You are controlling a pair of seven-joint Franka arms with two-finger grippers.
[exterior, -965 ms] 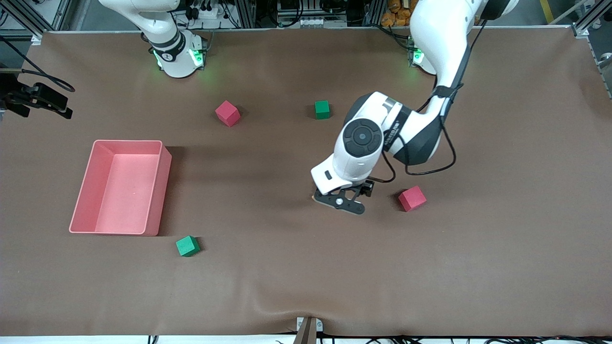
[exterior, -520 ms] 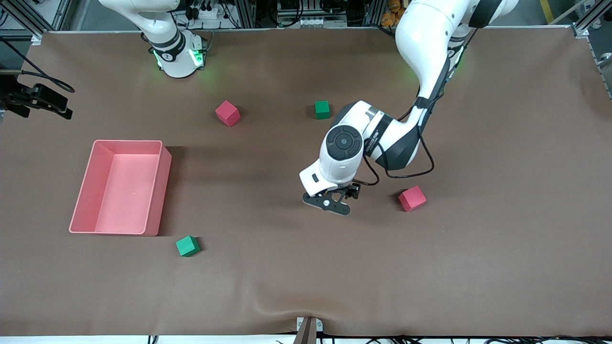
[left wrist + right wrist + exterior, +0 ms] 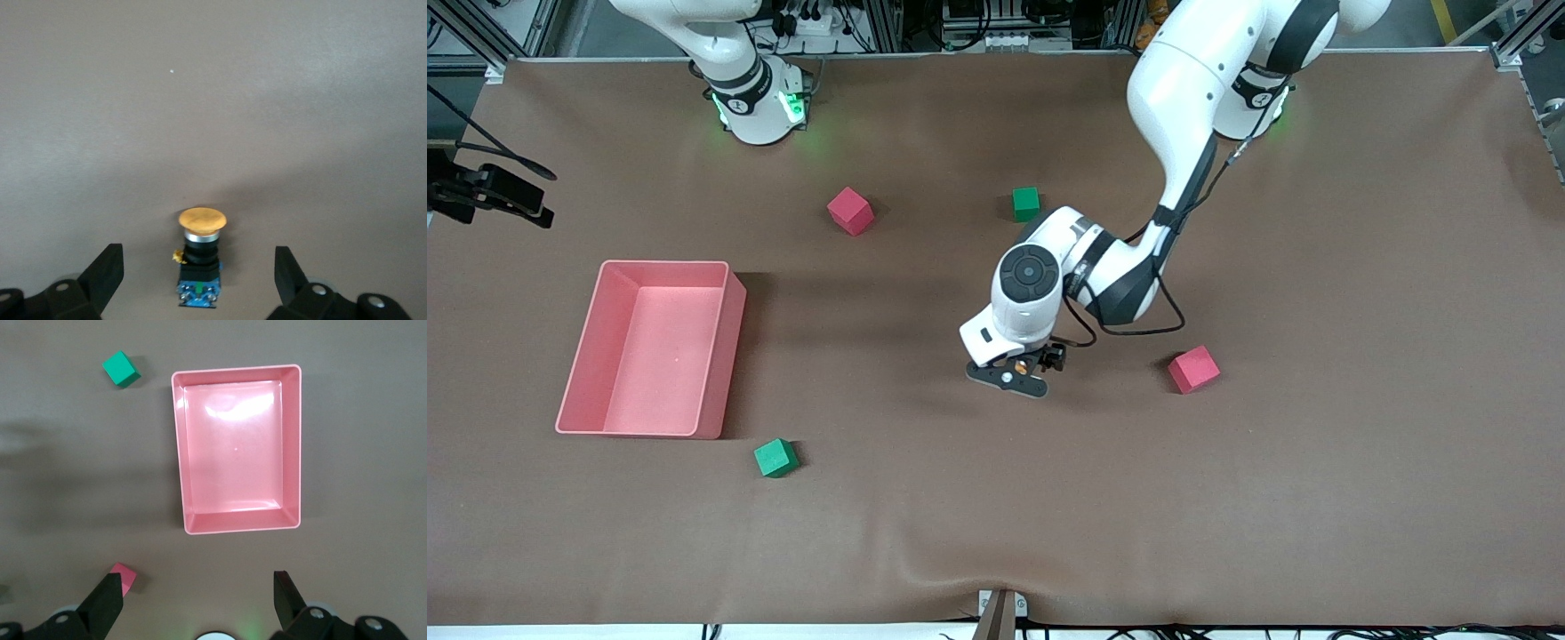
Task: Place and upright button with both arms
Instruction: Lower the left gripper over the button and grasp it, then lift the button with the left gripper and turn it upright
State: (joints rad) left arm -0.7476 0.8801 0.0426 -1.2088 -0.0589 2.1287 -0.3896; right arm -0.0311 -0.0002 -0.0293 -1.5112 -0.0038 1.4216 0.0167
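Since a second ago the left arm has swung toward the right arm's end of the table, carrying the left gripper [image 3: 1009,373] along, away from the red cube near it; cubes and bin have not shifted. The gripper now hangs low over the button [image 3: 200,257], fingers [image 3: 103,277] spread wide on either side and touching nothing. The button lies on the brown mat [image 3: 1316,498], orange cap pointing away from the wrist camera, black body and blue base nearest it; in the front view only an orange speck [image 3: 1020,365] shows at the gripper. No readable writing shows on it. Count: one button, two red cubes [image 3: 1192,369] [image 3: 849,211], two green cubes [image 3: 1026,204] [image 3: 775,458], one pink bin [image 3: 734,329]. Taking the bin as landmark, the button sits well apart from it toward the left arm's end. The right arm waits, its right gripper [image 3: 200,600] held wide open high over the bin [image 3: 183,500].
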